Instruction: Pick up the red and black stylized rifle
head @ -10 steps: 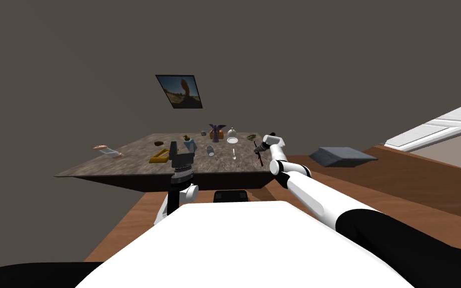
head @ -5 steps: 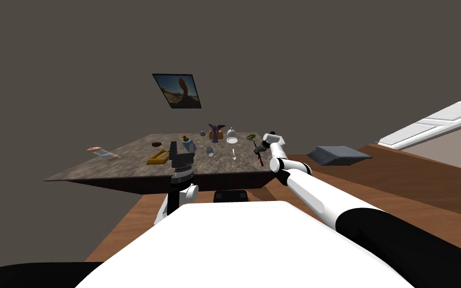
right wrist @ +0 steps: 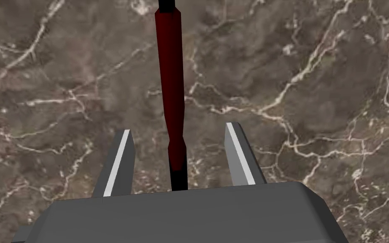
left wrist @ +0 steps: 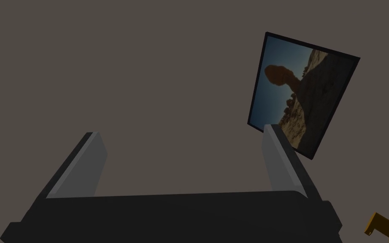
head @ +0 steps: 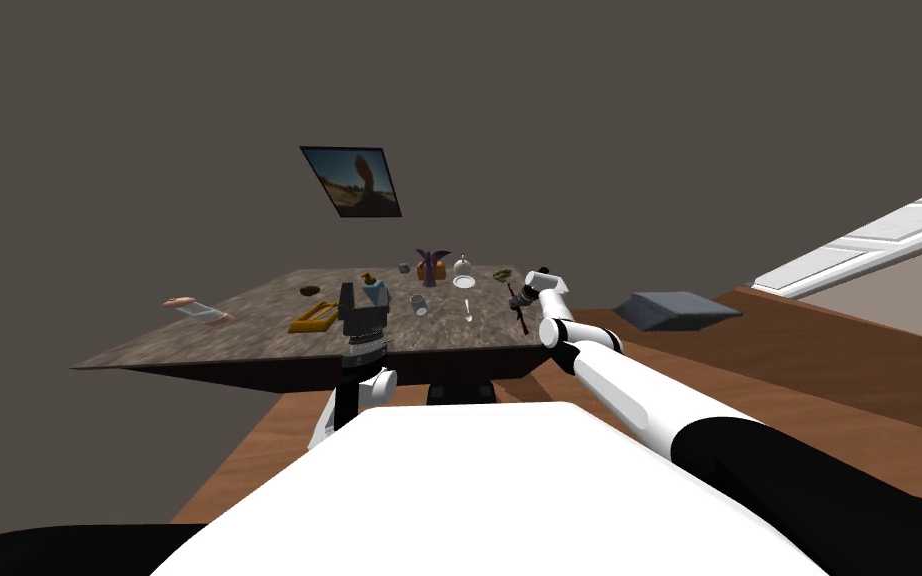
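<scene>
Since a second ago my head camera is swinging slightly: the table (head: pixel 249 340) is stretching further toward the left edge of the frame and the wall picture (head: pixel 352 181) is drifting left, while both arms are keeping their places. The table, marbled brown, is spanning the middle of the head view, with small clutter on its far half. The left gripper (left wrist: pixel 181 130) is idling just left of centre over the near table edge, its fingers spread wide with nothing between them. The right gripper (right wrist: pixel 177 128) is hanging right of centre over the table's right end, fingers apart and straddling the rifle (right wrist: pixel 170 76), clear of it on both sides. The rifle, a thin dark red shaft with black ends, is lying flat on the table, running straight out from between those fingers. This looks like the final lining-up before the grasp. Next, the fingers need closing squarely on the narrow shaft, then lifting level.
</scene>
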You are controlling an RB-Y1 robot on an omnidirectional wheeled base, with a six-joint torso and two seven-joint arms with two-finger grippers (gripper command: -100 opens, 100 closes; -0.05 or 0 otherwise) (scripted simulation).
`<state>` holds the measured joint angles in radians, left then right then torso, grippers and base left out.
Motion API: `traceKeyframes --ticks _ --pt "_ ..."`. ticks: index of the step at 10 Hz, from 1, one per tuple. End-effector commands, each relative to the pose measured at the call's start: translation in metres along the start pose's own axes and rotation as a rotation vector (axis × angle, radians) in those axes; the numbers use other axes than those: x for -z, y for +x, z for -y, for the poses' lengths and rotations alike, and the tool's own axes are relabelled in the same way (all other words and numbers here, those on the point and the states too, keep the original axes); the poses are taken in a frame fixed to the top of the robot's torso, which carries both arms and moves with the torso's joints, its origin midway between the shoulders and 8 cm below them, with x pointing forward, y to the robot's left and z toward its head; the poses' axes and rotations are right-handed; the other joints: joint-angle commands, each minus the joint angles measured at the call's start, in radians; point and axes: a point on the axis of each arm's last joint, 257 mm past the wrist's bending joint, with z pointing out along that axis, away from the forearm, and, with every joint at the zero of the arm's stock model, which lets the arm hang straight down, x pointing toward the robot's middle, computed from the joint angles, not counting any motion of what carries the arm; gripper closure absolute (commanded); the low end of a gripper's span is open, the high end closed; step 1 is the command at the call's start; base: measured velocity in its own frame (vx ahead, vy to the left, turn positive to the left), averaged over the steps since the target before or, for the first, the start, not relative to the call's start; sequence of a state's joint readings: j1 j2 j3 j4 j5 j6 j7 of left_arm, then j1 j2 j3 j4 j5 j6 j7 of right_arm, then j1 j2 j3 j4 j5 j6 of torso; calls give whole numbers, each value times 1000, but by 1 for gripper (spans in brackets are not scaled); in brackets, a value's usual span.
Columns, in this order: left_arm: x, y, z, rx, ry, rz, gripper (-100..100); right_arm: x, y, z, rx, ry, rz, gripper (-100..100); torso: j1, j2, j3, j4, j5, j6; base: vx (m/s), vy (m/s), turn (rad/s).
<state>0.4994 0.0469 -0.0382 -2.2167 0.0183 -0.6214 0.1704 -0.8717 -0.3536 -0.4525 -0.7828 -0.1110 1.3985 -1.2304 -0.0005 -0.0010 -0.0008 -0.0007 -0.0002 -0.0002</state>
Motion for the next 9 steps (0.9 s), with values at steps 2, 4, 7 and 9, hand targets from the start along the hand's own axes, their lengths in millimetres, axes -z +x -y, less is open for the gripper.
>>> traceKeyframes --ticks 2,4,7,9 --pt "0 0 0 0 0 0 0 0 0 0 -1 1 0 100 -1 0 0 0 0 0 0 0 0" --pt "0 0 0 0 0 0 0 0 0 0 -2 0 0 100 -1 0 0 0 0 0 0 0 0" --pt "0 0 0 0 0 0 0 15 9 0 -5 -1 1 100 -1 2 1 1 0 -1 -34 -8 26" --pt "0 0 0 0 0 0 0 12 8 2 -3 -1 -1 0 -1 3 2 1 0 0 -13 -4 4"
